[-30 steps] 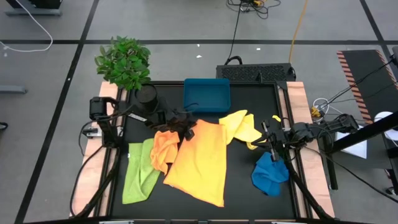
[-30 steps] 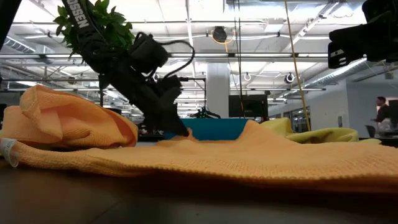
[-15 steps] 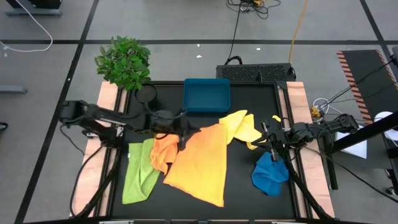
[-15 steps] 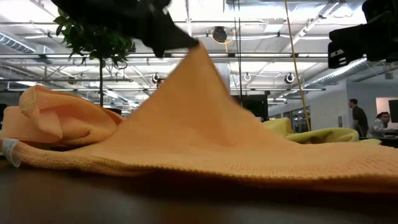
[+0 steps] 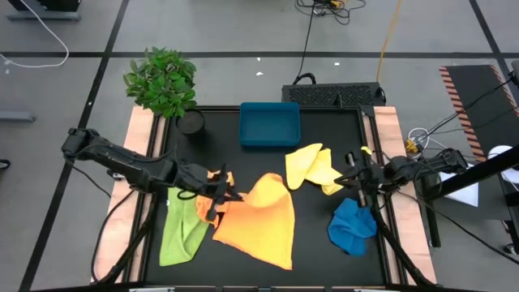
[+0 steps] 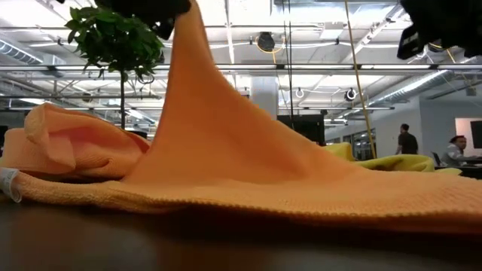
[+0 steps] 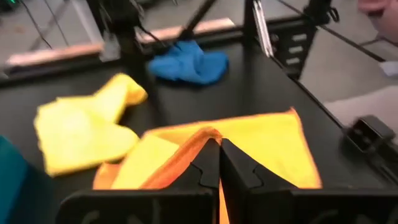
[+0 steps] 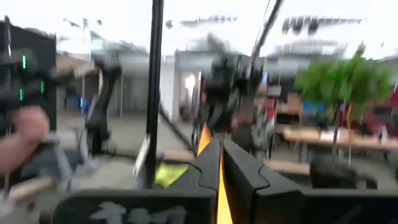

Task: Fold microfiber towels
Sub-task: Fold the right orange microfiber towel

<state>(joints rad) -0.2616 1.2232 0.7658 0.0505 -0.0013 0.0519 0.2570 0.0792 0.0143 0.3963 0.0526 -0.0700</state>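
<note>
Gripping one corner of the large golden yellow microfiber towel (image 5: 259,215), my left jaws (image 5: 217,195) were clamped on it, raised over the surface's left-middle, above the crumpled orange microfiber towel (image 6: 71,147). My right jaws (image 5: 357,180) waited together, empty, near the right edge. I judged the corner could slip out, or drag the orange cloth along. Black surface (image 5: 324,251); a bright open workshop lay behind, people far off.

L arm (image 5: 122,162) stretched inward, fingers (image 7: 239,171) pinched; R arm (image 5: 413,169) idle.
</note>
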